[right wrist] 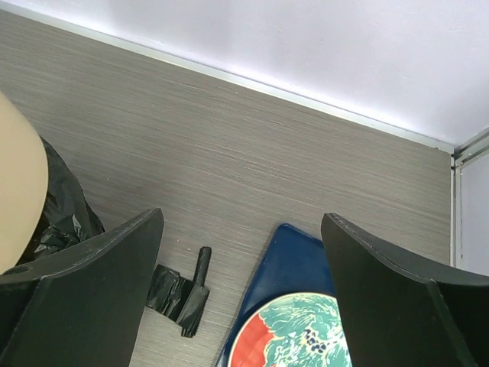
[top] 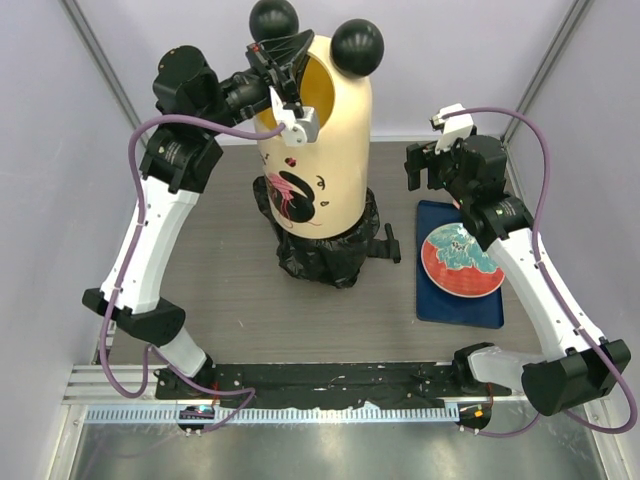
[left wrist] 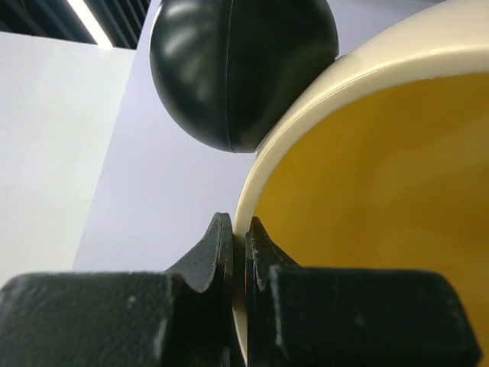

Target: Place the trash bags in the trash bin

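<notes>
Plainly the trash bags [top: 322, 258] will be almost weightless, soft and slippery: thin film that folds and slides instead of keeping a shape, and could tear if dragged while caught. I judge a pinch should gather several crinkled layers on a raised ridge, best on the right side of the heap in the top view, which faces the free arm. They look glossy black and heavily creased, bunched around the foot of the trash bin [top: 320, 150] at the centre of the top view. Whether the bin stands on part of them I cannot tell. A folded black strip [right wrist: 187, 290], probably another bag, lies flat on the table [top: 220, 270] just right of the heap, apart from it and near the blue tray [top: 432, 290] that carries a red and teal plate [top: 460, 262]. The left gripper [left wrist: 238, 237] is clamped narrow on the bin's cream rim, one finger outside and one inside against the yellow lining, just below a black ball ear [left wrist: 241, 69]. The right gripper [right wrist: 243, 222] hangs wide and holds nothing, above the bare table between heap and tray
</notes>
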Controlling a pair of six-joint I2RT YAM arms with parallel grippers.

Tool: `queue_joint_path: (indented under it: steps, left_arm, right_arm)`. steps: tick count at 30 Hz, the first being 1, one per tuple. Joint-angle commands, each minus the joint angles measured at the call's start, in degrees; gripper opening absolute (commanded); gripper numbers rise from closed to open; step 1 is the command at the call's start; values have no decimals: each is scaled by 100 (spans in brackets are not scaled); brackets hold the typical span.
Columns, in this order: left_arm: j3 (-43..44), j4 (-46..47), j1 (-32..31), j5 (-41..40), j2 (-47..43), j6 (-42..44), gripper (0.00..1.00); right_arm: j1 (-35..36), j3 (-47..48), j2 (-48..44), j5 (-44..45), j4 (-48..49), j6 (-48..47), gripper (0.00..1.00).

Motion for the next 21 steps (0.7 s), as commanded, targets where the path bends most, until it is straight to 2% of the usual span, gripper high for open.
queue_joint_path:
  steps: [1, 6, 12, 15, 21]
  left_arm:
    - [154, 819, -61, -286, -112, 310, 0]
    - [182, 810, -104, -242, -112, 108, 0]
    - [-407, 836, -394, -348, -305, 89, 0]
    - [-907, 985, -500, -427, -480, 204, 0]
    - [-2638, 1416, -676, -708, -1218, 863, 2]
  right_arm:
    - [-32, 13, -178, -72, 101, 49, 91]
    - [-41, 5, -143, -108, 92, 49, 91]
    - [-50, 22, -99, -125, 84, 32, 91]
    - [-59, 40, -81, -125, 84, 32, 91]
    - [-85, 23, -143, -143, 5, 32, 91]
